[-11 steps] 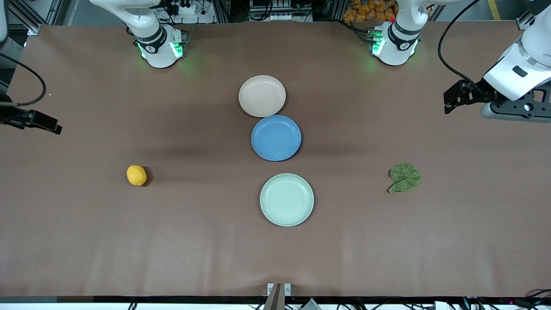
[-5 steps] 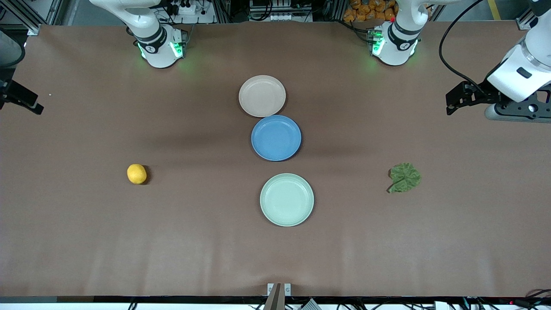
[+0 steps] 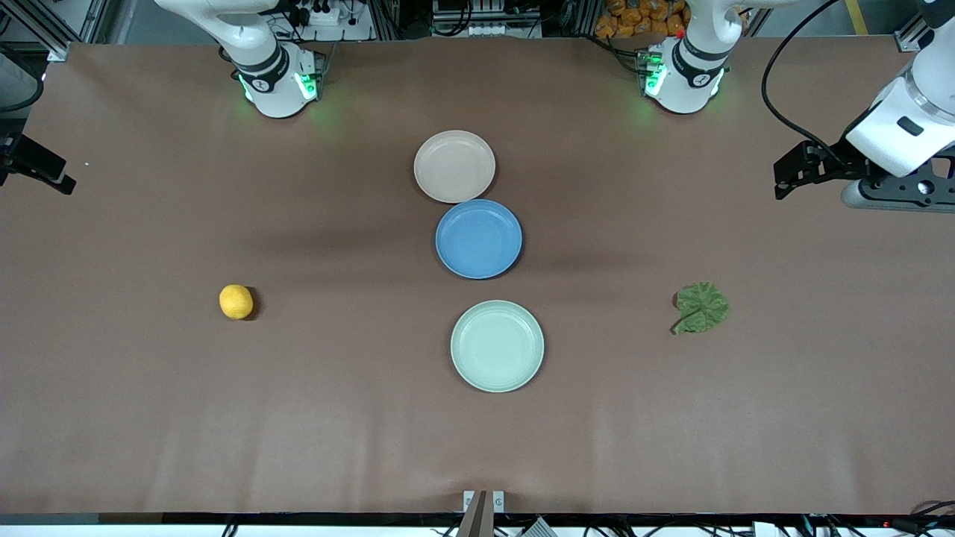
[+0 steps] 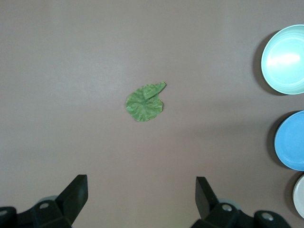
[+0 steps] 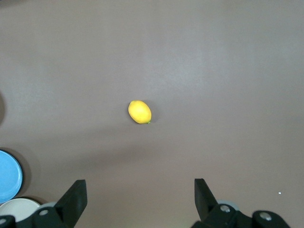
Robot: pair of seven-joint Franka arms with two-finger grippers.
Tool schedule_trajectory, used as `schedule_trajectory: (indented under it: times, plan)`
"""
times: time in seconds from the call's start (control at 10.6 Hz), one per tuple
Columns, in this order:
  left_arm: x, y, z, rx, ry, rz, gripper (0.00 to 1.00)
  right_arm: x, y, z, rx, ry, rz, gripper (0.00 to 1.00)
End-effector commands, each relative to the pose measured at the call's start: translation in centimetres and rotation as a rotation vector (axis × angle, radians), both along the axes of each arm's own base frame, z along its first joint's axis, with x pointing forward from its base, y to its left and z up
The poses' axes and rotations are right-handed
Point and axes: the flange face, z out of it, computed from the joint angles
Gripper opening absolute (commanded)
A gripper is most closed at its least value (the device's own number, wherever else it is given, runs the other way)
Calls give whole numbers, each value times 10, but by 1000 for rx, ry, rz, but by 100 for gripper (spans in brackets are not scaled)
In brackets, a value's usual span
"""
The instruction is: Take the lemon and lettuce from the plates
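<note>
Fingers (image 4: 76, 194) of both grippers show only their spread tips.

- Three round shallow plates are lying in a row mid-table: the beige-pink plate (image 3: 454, 165) farthest from the front camera, the blue plate (image 3: 478, 239) touching it, the mint-green plate (image 3: 497, 345) nearest.
- The small yellow lemon (image 3: 236, 302) is lying on the brown tabletop (image 3: 149, 418) toward the right arm's end.
- The crinkled green lettuce leaf (image 3: 701, 307) is lying toward the left arm's end.

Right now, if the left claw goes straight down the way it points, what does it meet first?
Probably bare table. The open left claw points down at it; the lettuce lies a little ahead of the fingertips, so it may just miss it. Depth is unclear.
</note>
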Motion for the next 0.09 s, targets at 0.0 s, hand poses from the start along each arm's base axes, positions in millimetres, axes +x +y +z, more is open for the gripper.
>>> schedule_trajectory:
  times: [0.0]
  plan:
    - [1, 1, 5, -4, 7, 9, 100, -4, 2, 0, 1, 2, 2, 100]
